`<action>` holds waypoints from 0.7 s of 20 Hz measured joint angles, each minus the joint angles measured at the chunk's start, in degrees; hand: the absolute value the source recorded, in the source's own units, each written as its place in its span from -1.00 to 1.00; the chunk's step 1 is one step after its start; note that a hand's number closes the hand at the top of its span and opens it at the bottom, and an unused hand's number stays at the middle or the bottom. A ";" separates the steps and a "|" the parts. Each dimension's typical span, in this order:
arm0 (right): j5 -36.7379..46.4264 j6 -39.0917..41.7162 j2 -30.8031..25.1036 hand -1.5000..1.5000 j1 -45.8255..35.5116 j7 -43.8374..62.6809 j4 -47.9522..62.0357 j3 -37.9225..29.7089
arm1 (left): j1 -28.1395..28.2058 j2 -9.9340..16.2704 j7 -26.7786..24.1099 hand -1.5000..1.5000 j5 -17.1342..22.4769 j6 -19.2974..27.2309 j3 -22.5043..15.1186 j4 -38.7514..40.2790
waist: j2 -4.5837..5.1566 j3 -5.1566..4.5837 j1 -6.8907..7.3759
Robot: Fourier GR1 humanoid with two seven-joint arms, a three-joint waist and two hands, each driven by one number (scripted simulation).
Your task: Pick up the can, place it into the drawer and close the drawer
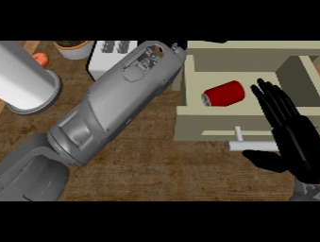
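Head view: can (223,93) lies in open drawer (190,124); right hand (295,142) fingers straight; left fingers hidden.

A kitchen, by every sign: a wooden counter (155,165) runs underneath, with a white toaster (110,54) at the back edge. Beside it sits a small potted plant (73,47), next to that something round and orange (41,59), and a big white cylinder on a grey base (19,80). A cream drawer (218,125) stands pulled open, its bar handle (249,145) out front.
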 measured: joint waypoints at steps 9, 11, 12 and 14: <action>6.09 -11.67 3.93 -1.00 -8.83 -1.70 19.24 -2.07 | 5.28 7.83 6.29 -1.00 -3.31 -0.95 -0.76 -10.27 | -0.63 -0.35 1.28; 6.75 -14.24 3.94 -1.00 -11.12 -2.98 23.45 -3.12 | 6.61 9.28 7.90 -1.00 -3.96 -0.62 -1.15 -13.24 | -0.91 -0.66 1.63; 7.08 -15.06 3.93 -1.00 -12.58 -3.29 25.55 -3.63 | 6.84 9.85 8.94 -1.00 -4.32 -0.28 -1.30 -14.50 | -0.97 -0.74 1.68; 8.28 -17.21 3.92 -1.00 -13.95 -4.00 28.53 -4.08 | 7.53 12.21 10.94 -1.00 -4.80 -0.65 -1.39 -17.10 | -1.21 -0.98 1.84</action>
